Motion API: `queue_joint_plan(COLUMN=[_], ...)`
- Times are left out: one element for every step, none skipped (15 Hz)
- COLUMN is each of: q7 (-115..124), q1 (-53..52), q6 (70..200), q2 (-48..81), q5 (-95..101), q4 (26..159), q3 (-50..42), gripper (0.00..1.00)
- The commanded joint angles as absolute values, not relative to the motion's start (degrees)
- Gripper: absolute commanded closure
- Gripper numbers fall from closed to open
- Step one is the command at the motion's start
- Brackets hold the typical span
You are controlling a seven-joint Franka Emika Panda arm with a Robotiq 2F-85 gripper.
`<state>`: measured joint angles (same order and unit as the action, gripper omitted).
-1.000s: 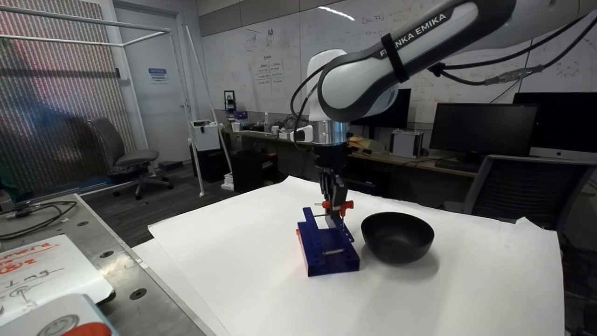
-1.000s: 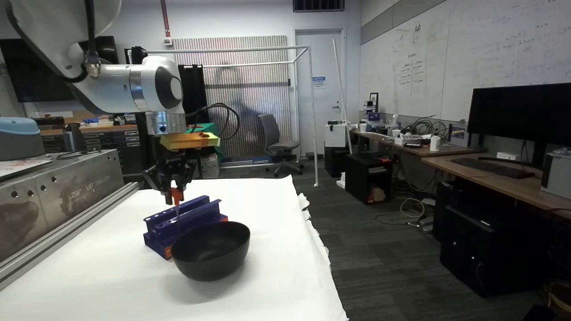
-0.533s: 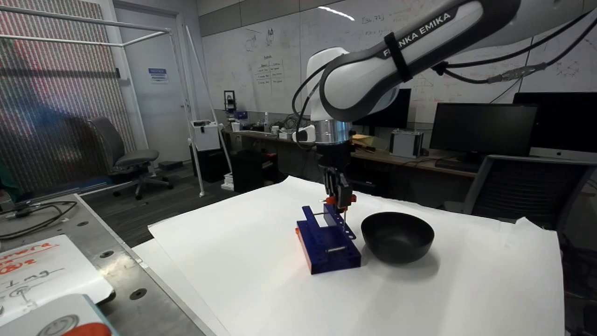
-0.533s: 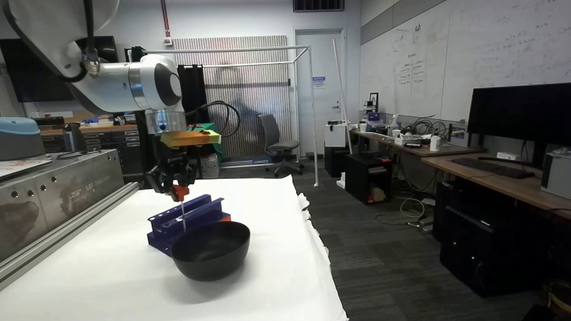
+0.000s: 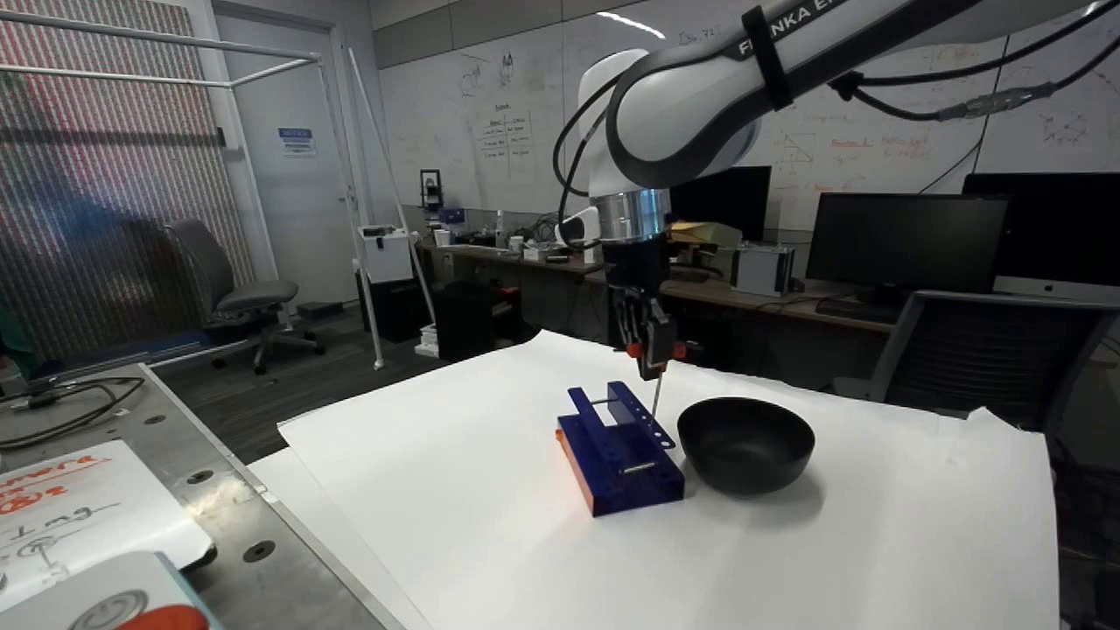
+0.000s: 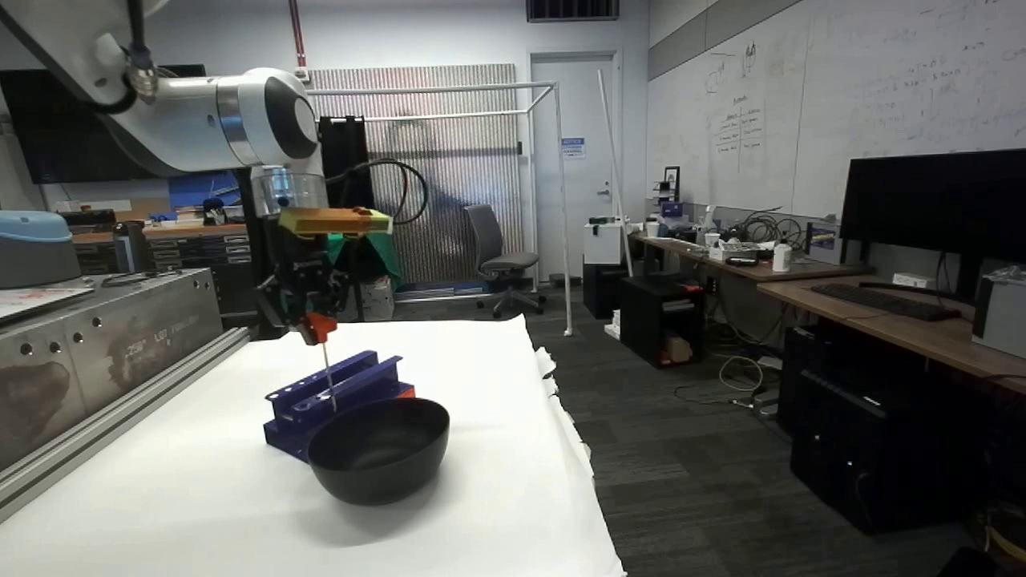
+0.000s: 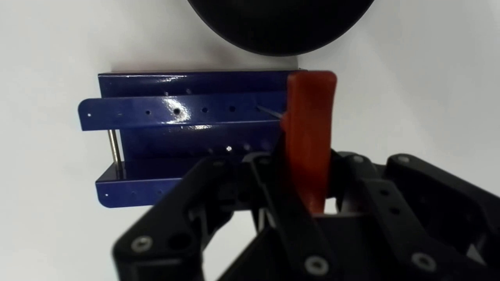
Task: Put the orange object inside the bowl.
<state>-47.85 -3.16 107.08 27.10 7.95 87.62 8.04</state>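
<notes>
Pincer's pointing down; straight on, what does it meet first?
Below the pincer, likely the blue rack, with the held orange object leading tip-first; depth is unclear, so its tip may be touching.

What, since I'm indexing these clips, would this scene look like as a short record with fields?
held: orange object, its thin shaft pointing down
holder: gripper, shut on the orange handle
target: black bowl, upright on the white sheet
nearby: blue stand with rows of holes, beside the bowl; a gap shows between them in the wrist view
shaft tip: cannot tell whether it is clear of the stand
task status: orange object not yet in the bowl
</notes>
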Motion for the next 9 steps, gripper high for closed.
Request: queue_joint_plan(q7=[-47.3,-47.1,-46.5,-46.0,-45.3,-44.7,-44.0,-43.4,-42.8], q1=[-3.8,-3.8,-4.0,-4.0,-4.0,-4.0,-3.9,-3.7,-3.6], q6=[105.7,105.5,105.4,105.2,105.0,104.9,104.7,104.4,103.9], q2=[23.7,23.1,22.5,22.1,21.6,21.1,20.7,20.4,20.2], q5=[9.1,9.2,9.3,9.4,9.5,9.6,9.6,9.6,9.6], q4=[89.1,89.2,89.2,89.0,88.9,88.7,88.6,88.3,88.0], q3=[7.8,7.7,7.6,7.6,7.4,7.4,7.2,7.1,6.9], gripper=[0.91,0.91,0.91,0.91,0.91,0.91,0.91,0.91,0.91])
